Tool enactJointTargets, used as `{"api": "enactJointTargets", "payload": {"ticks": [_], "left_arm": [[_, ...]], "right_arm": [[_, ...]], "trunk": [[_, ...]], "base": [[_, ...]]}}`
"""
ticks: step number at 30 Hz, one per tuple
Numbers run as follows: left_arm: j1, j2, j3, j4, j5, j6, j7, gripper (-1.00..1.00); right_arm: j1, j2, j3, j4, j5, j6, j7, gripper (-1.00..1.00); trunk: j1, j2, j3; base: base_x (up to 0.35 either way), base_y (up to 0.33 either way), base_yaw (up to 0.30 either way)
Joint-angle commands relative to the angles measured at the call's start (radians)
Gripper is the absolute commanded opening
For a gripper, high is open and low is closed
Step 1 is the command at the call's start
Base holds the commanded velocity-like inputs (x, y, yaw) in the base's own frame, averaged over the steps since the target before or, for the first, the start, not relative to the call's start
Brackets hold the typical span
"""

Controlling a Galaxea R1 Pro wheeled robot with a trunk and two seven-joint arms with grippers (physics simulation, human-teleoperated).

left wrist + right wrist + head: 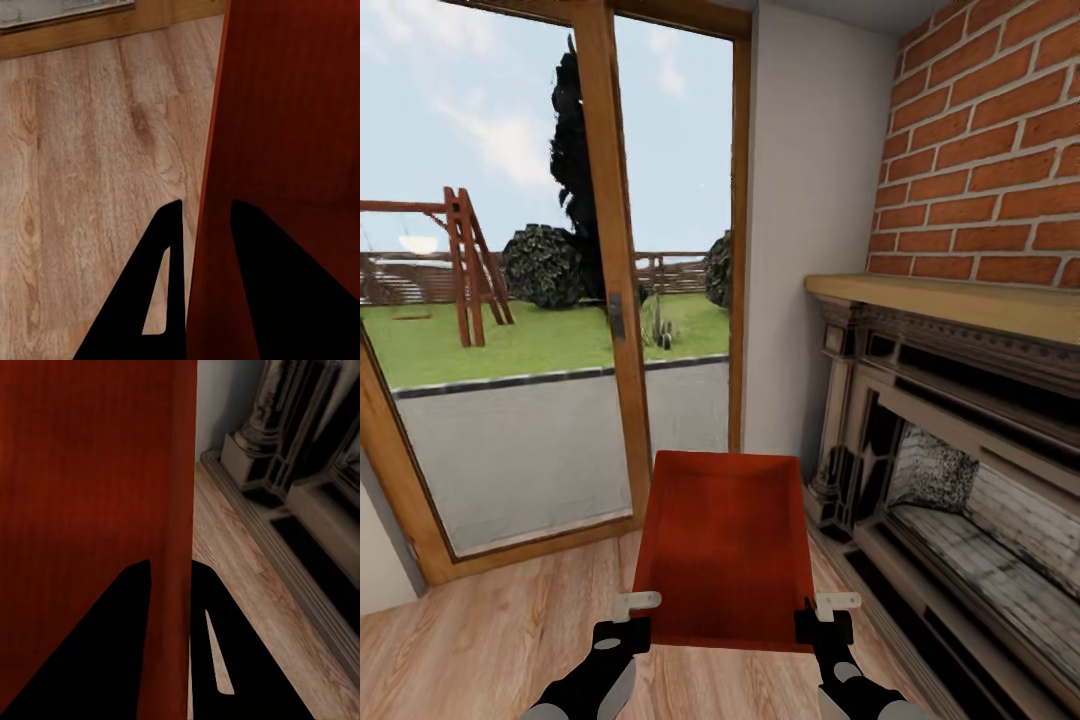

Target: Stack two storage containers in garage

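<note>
Head view: one plain orange-red rectangular open-top storage container (725, 545) is held off the light wood-plank floor (490, 640), carried between both arms in front of the robot. The left claw (628, 622) grips the container's left wall near its near corner; the right claw (828, 618) grips the right wall likewise. Beyond the container stands a wood-framed glass door (605, 270), with lawn and a wooden swing frame (468, 265) outside. To the right are a red brick wall (990, 150), a pale wooden mantel (960, 300) and a dark ornate fireplace surround (950, 470). Left wrist view: the left claw (206, 255) is closed on the container wall (289, 127), one dark finger on each face, with plank floor (90, 172) beneath. Right wrist view: the right claw (171, 607) likewise clamps the container wall (97, 472) between its two fingers; the fireplace base (277, 457) lies beside it.
</note>
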Motion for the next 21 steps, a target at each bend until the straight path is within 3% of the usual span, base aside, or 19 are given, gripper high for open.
{"api": "enactJointTargets", "payload": {"ticks": [1,21], "left_arm": [[0.000,-0.001,-0.007,0.003,0.024,0.004,0.004,-1.00],[0.000,-0.001,-0.007,0.003,0.024,0.004,0.004,-1.00]], "right_arm": [[-0.001,0.000,-0.001,-0.044,0.008,-0.006,-0.005,-1.00],[-0.001,0.000,-0.001,-0.044,0.007,-0.006,-0.005,-1.00]], "trunk": [[0.000,-0.001,0.000],[0.000,-0.001,0.031]], "base": [[0.000,0.000,0.000],[0.000,0.000,0.000]]}}
